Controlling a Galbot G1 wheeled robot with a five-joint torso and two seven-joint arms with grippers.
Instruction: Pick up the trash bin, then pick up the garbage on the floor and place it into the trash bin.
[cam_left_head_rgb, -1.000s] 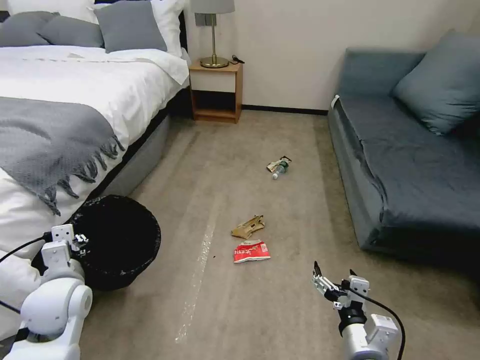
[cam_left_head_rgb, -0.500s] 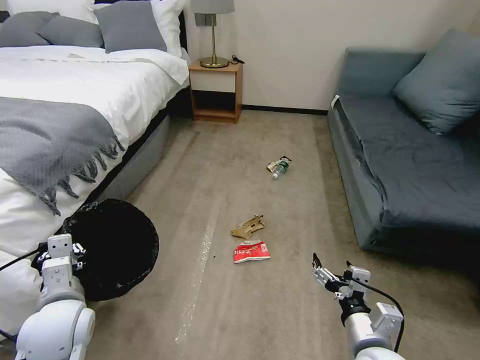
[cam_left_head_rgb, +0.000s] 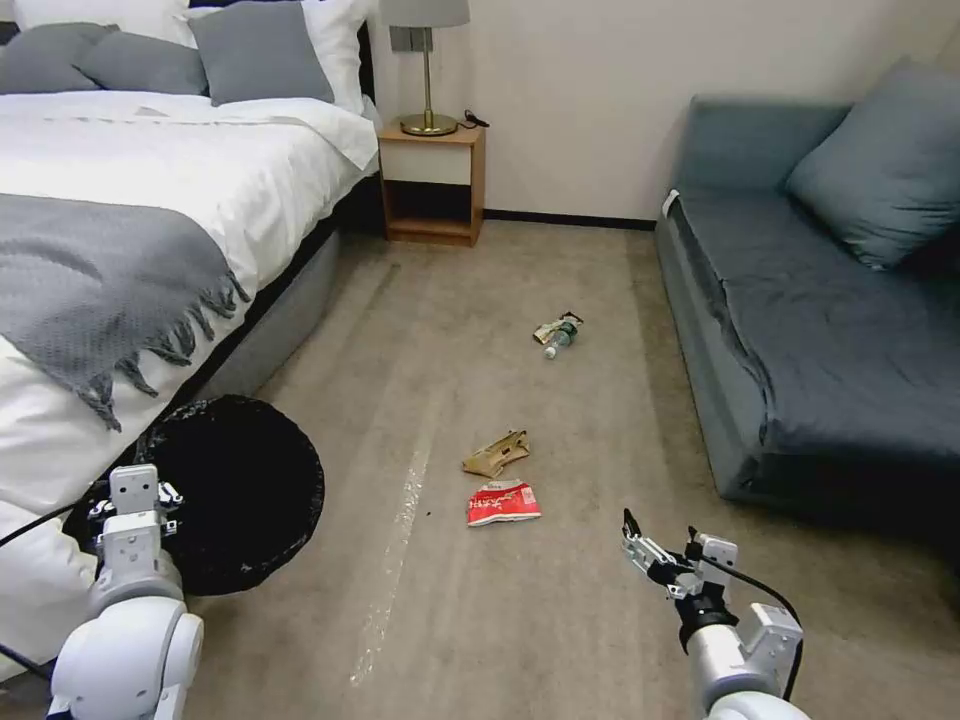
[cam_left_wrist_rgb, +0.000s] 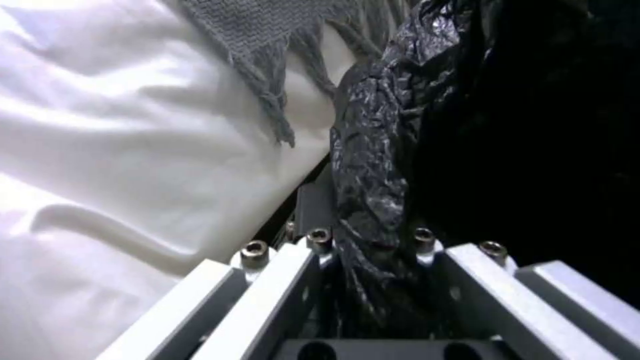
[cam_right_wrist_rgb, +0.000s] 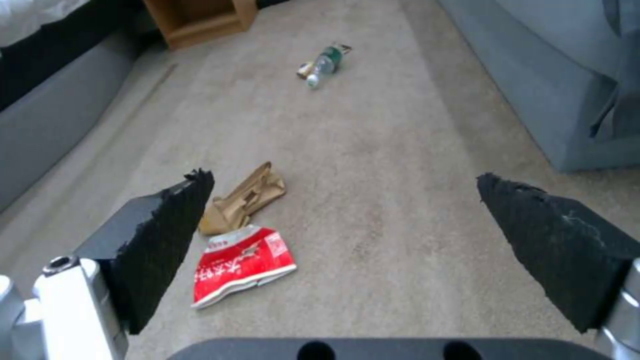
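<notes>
The left claw (cam_left_head_rgb: 135, 500) is clamped on the rim of the trash bin (cam_left_head_rgb: 235, 490). In the left wrist view its two fingers (cam_left_wrist_rgb: 293, 280) pinch the crinkly black bag (the shiny fold runs right between them). The bin sits just past this claw, close beside the bed (cam_left_head_rgb: 150, 200), with its round mouth tipped up toward the head camera. The grey fringed blanket (cam_left_head_rgb: 100, 280) hangs on the bed just above the bin.

The right claw (cam_left_head_rgb: 660, 560) hangs low over the floor (cam_left_head_rgb: 450, 620) with its fingers wide apart and nothing between them. It points ahead, toward the far wall.

The garbage lies on the carpet in front of this claw. Nearest is the red-and-white snack packet (cam_right_wrist_rgb: 243, 265), flat on the floor, a bit toward the bed side of the claw. Its long side runs across the room. The crumpled tan paper (cam_right_wrist_rgb: 243, 200) lies just past the packet, touching its far edge in the right wrist view. It is long and thin and slants away from the claw.

Well farther ahead lies the small bottle (cam_right_wrist_rgb: 323, 65), on its side, with its white cap pointing back toward the claw. The foil wrapper (cam_left_head_rgb: 548, 328) lies right beside it on the bed side.

The blue sofa (cam_left_head_rgb: 820, 300) stands off to the claw's other side.
</notes>
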